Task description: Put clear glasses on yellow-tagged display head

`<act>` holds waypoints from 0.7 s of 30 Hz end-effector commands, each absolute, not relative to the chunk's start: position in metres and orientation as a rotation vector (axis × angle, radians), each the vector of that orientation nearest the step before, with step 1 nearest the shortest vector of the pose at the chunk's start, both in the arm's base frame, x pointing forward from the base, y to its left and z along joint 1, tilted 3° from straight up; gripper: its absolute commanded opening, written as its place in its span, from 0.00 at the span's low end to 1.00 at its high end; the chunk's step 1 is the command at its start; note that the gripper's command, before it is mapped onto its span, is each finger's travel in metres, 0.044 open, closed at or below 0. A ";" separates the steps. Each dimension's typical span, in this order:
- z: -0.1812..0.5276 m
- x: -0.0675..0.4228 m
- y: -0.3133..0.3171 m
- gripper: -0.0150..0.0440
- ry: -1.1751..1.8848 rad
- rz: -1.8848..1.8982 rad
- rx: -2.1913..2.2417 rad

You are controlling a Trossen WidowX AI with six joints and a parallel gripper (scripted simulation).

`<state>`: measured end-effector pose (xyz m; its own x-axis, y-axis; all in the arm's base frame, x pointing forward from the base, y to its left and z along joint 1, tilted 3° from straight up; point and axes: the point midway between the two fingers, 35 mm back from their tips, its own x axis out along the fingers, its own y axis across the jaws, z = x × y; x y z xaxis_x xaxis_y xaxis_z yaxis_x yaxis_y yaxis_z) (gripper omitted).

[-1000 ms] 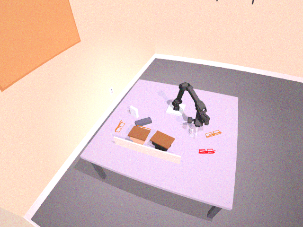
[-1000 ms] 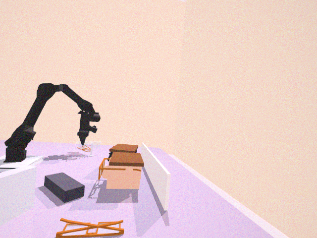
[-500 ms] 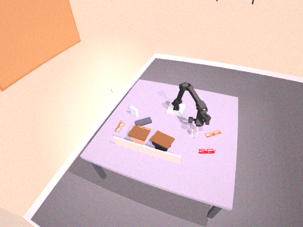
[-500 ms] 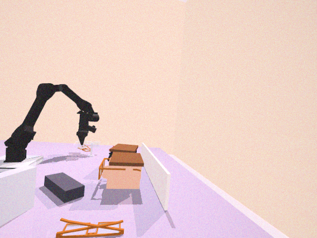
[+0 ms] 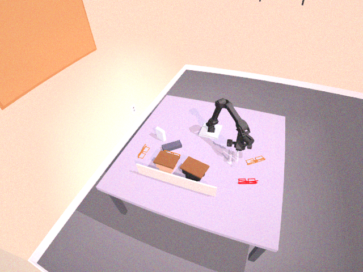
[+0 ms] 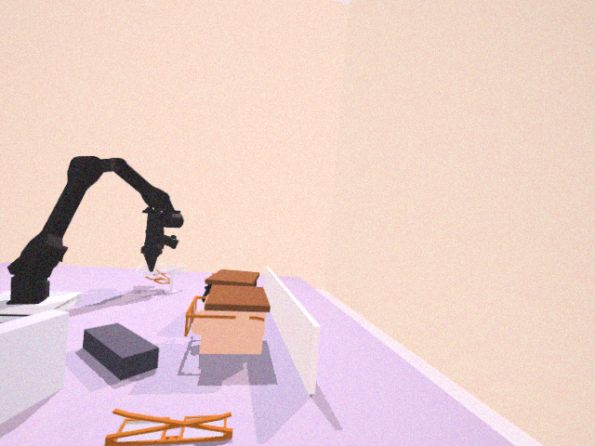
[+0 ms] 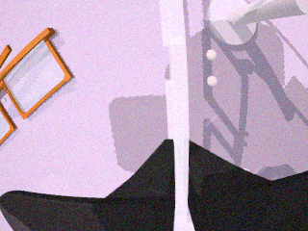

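— Setting?
— Peach-walled room, grey floor, an orange panel on one wall. A lilac bench carries everything.

— Arm and hand?
— Black six-joint arm on a white base plate. It arches over and points its hand straight down, low over the bench. The hand is clenched on a thin part of the clear glasses; in the wrist view a pale bar of the frame runs up from between the two dark fingers.

— Position of the glasses?
— Directly beneath the fingertips, hanging just over the bench, well apart from both heads. Whether they touch the surface cannot be told.

— Display heads?
— Two, side by side against a low white wall. One light-skinned, brown-topped head wears an orange frame. The second head is dark below its brown top. No tag is legible.

— Other stock?
— Orange glasses just beside the hand; red glasses further out; another orange pair near the bench edge; a dark grey case; a white box.
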<state>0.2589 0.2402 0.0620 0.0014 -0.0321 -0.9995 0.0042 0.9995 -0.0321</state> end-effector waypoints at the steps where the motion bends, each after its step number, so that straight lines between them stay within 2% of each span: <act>1: 0.062 0.254 0.245 0.25 1.572 -0.023 -0.020; 21: 0.061 0.240 0.253 0.25 1.573 -0.022 -0.019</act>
